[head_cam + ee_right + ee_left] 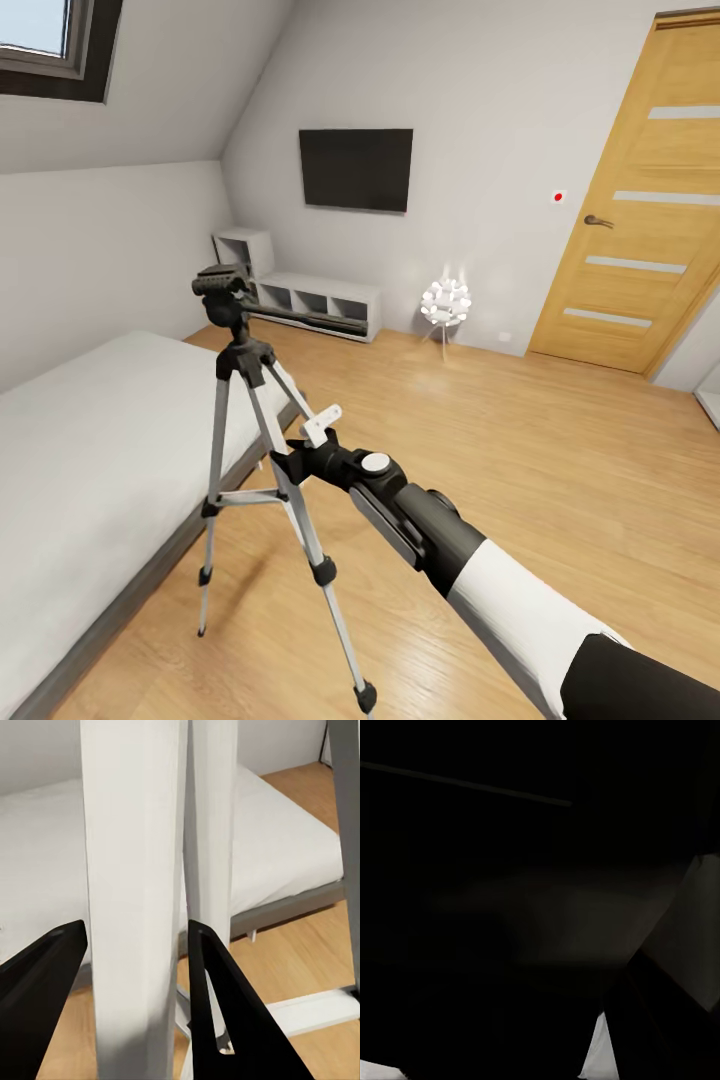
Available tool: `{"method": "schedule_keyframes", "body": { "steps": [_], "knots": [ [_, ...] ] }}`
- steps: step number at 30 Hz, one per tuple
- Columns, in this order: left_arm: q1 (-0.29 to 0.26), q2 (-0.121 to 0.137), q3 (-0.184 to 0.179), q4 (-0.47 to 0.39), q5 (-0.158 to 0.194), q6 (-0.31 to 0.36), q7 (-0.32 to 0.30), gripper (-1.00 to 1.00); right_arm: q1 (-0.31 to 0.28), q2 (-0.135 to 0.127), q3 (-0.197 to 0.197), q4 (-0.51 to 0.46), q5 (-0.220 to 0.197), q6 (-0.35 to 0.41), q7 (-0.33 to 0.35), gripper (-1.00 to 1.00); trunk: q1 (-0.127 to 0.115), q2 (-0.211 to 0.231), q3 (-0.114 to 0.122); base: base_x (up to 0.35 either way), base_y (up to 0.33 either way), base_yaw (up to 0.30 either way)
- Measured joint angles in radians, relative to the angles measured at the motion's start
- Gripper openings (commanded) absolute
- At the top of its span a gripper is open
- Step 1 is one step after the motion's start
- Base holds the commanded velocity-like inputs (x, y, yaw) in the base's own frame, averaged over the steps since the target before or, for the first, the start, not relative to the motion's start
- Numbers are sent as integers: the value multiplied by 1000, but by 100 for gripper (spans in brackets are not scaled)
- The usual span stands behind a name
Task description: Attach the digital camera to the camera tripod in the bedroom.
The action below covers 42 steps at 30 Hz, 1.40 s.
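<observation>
**Tripod leg sits between the right pincer's fingers**

Camera tripod (250, 440) stands left of centre in the head view, on the wood floor (520, 480) just beside the low bed (90, 450), its black head at the upper left of the legs and its long axis running upright. The right pincer (295, 462) reaches in from the lower right of the frame and meets the near silver leg at mid-height. In the right wrist view the two black fingers (217, 1020) stand apart with that pale leg (135, 892) between them, running straight up across the gap; whether they press on it I cannot tell. The digital camera is not something I can pick out. The left wrist view is almost wholly dark, so the left pincer's state cannot be told. Judging by reach, the right arm is the nearer one.
</observation>
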Motion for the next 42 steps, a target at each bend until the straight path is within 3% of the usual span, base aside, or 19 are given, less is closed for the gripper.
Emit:
{"method": "schedule_keyframes", "body": {
  "steps": [8,12,13,17,20,22,29,30,31,36,42],
  "knots": [
    [0,0,0,0,0,0,0,-100,0,-6,-32,-1,-2,-3,18,-100,0,0,0,0,0,0],
    [0,0,0,0,1,0,0,-100,0,-83,-70,0,8,-32,77,-100,0,0,0,0,0,0],
    [0,0,0,0,1,0,0,-100,-1,-115,-89,-1,-8,-48,118,-100,0,0,0,0,0,0],
    [0,0,0,0,1,0,0,-100,0,-214,-153,0,3,-110,261,-100,0,0,0,0,0,0],
    [0,0,0,0,1,0,0,-100,0,-270,-184,19,2,-154,349,-100,0,0,0,0,0,0],
    [0,0,0,0,1,0,0,-100,0,-291,-193,47,6,-178,384,-100,0,0,0,0,0,0],
    [0,0,0,0,1,0,0,-100,0,-316,-198,165,4,-262,489,-100,0,0,0,0,0,0],
    [0,0,0,0,0,0,0,-100,0,-320,-203,173,5,-268,524,-100,0,0,0,0,0,0],
    [0,0,0,0,0,0,0,-100,0,-340,-207,185,10,-278,614,-100,0,0,0,0,0,0],
    [0,-1,0,-1,0,0,0,-100,-1,-363,-214,191,-11,-290,664,-100,0,-1,0,0,0,0],
    [0,-1,0,0,0,0,0,-100,2,-384,-216,188,-28,-303,675,-100,0,0,0,0,0,0]
  ]
}}
